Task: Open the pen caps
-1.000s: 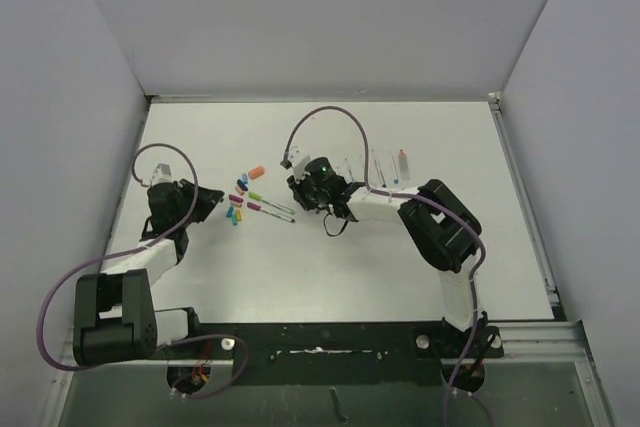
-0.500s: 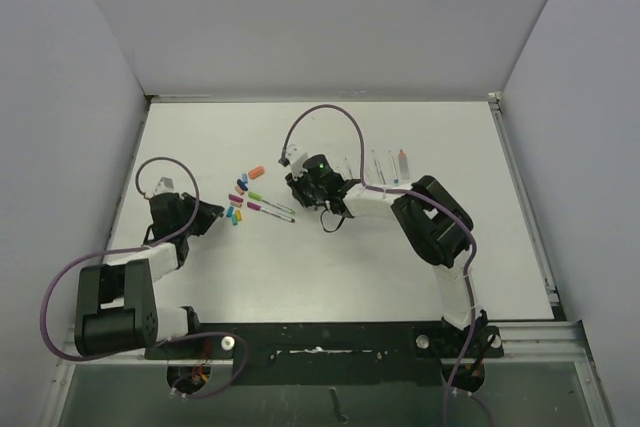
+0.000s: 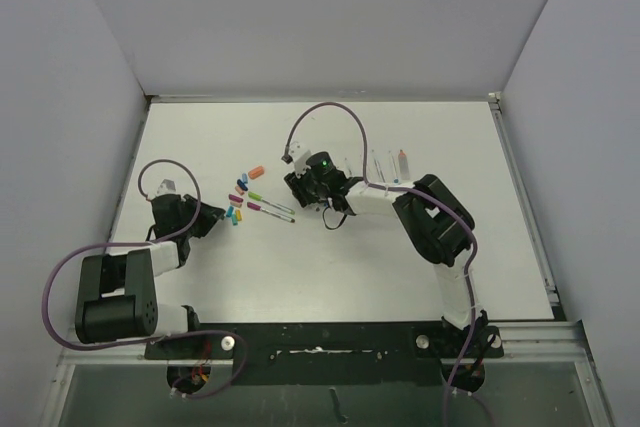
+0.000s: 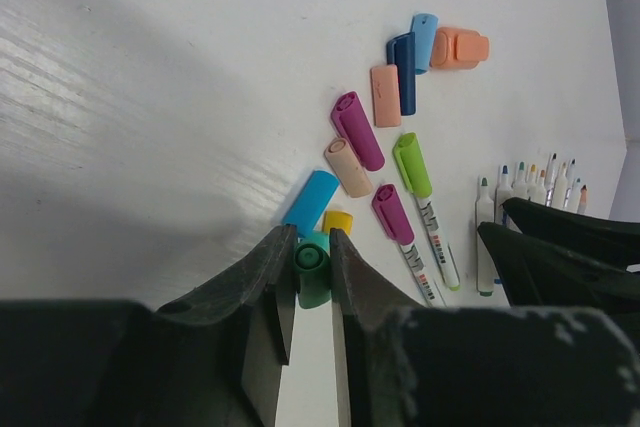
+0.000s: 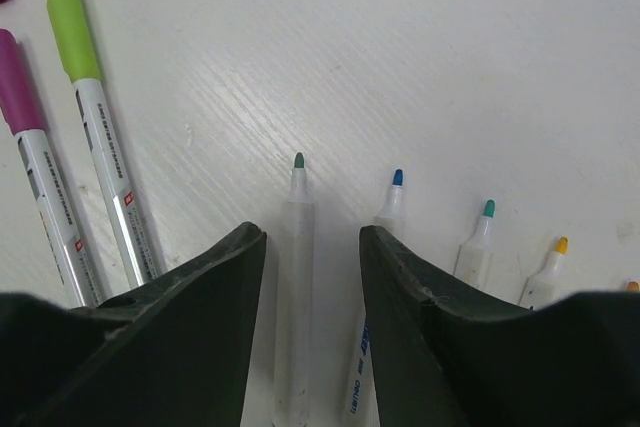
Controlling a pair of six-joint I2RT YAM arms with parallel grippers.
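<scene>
Several loose pen caps (image 4: 357, 130) in blue, yellow, peach, magenta and orange lie in a cluster on the white table (image 4: 150, 67); they show left of centre in the top view (image 3: 240, 197). My left gripper (image 4: 311, 237) is shut on a green cap (image 4: 312, 269) at the near edge of the cluster, low over the table. Two pens with a green cap (image 4: 412, 164) and a magenta cap (image 4: 392, 213) lie beside it. My right gripper (image 5: 312, 232) is open, its jaws straddling an uncapped green-tipped pen barrel (image 5: 297, 247) lying flat.
A row of uncapped pale pen barrels (image 5: 475, 242) lies right of my right gripper, also in the top view (image 3: 375, 162). A fat orange cap (image 4: 460, 48) sits at the cluster's far end. Grey walls enclose the table.
My left gripper has come down toward the table and a little toward the near side. My right arm has barely shifted.
</scene>
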